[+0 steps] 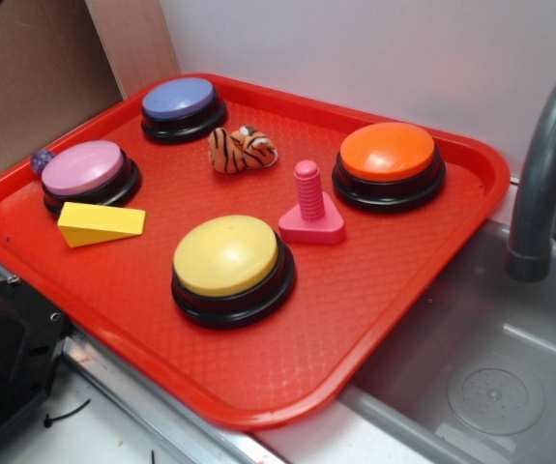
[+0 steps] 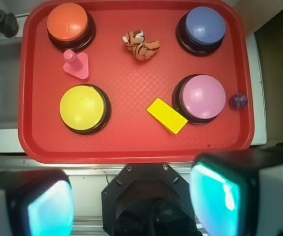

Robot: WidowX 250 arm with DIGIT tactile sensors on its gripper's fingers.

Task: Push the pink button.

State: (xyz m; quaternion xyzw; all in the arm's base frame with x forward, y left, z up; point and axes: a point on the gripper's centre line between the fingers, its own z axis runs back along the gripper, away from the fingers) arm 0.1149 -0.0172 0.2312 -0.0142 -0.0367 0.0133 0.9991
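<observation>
In the wrist view we see the gripper (image 2: 131, 204) at the bottom edge, its two fingers (image 2: 47, 206) spread wide apart with nothing between them, high above the near rim of the red tray (image 2: 131, 142). It touches nothing.

The tray holds everything. The pink button (image 2: 203, 97) sits at the right side of the wrist view, on its black ring base; in the exterior view it lies near the tray's left edge (image 1: 83, 166). A yellow wedge block (image 2: 167, 115) lies just beside it, toward the gripper, seeming to touch its base. A small purple bead-like object (image 2: 238, 101) rests near the tray's rim on the button's other side. Beyond are the blue-purple button (image 2: 205, 25), a small toy tiger (image 2: 141, 46), the orange button (image 2: 67, 21), the hot-pink peg on a triangular base (image 2: 76, 64) standing upright, and the yellow button (image 2: 82, 107) — all apart from one another.

The tray lies on a pale counter, partly over a grey sink (image 1: 490, 377) with a grey faucet (image 1: 546, 164); a white wall (image 1: 374, 58) and brown board (image 1: 26, 77) stand behind. The arm's black base is visible at the left edge of the exterior view.
</observation>
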